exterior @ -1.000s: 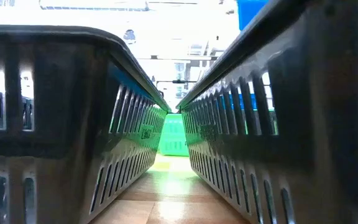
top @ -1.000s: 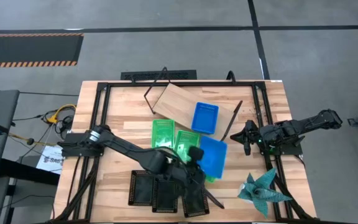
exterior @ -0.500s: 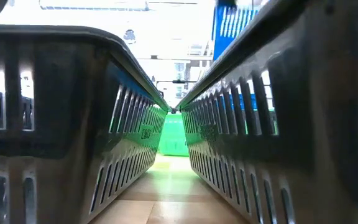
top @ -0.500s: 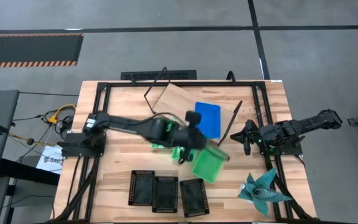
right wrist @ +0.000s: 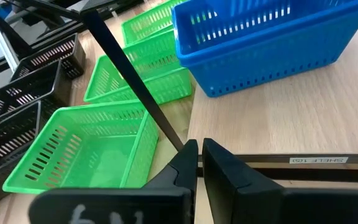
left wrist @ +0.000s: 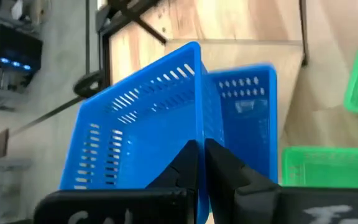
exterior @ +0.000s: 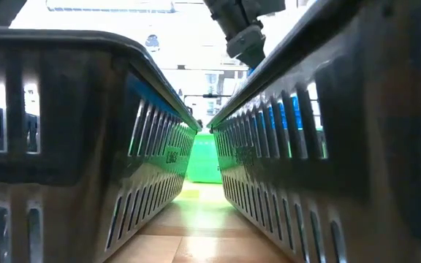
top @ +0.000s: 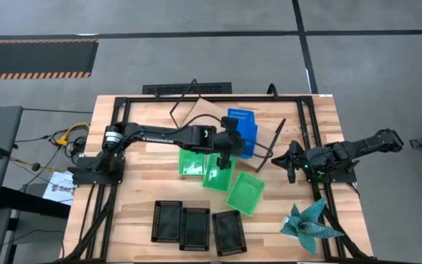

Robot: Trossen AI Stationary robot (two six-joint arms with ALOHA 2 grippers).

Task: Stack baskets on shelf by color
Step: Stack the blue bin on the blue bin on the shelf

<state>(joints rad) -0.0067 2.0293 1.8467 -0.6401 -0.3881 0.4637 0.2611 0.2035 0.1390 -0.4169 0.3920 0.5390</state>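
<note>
My left gripper [top: 234,144] is shut on a blue basket [left wrist: 135,124] and holds it tilted over a second blue basket [left wrist: 248,115], which sits on the wooden shelf [top: 202,117] at the far middle of the table. Three green baskets [top: 218,174] lie on the table just near of the shelf. Three black baskets [top: 194,227] stand in a row by the near edge. My right gripper [right wrist: 199,155] waits slightly open at the table's right side, beside the shelf's black wire frame [right wrist: 135,87], with nothing between its fingers. My left gripper pinches one wall of the blue basket [left wrist: 197,124] between its two fingers [left wrist: 225,168], slanting down from the table's left side. The basket is lifted and tilted above the blue basket on the shelf. Whether the two baskets touch, I cannot tell.
A teal spiky star [top: 310,224] lies at the near right corner. In the low view two black baskets [exterior: 64,146] wall in both sides, with a green basket [exterior: 205,157] between them farther off. The shelf's wire end frames [top: 273,143] stick out at both ends of the board.
My left gripper has carried the blue basket from the green baskets in the table's middle toward the far edge, over the blue basket on the shelf. The basket has tipped more on edge. The green basket it had covered lies bare.
</note>
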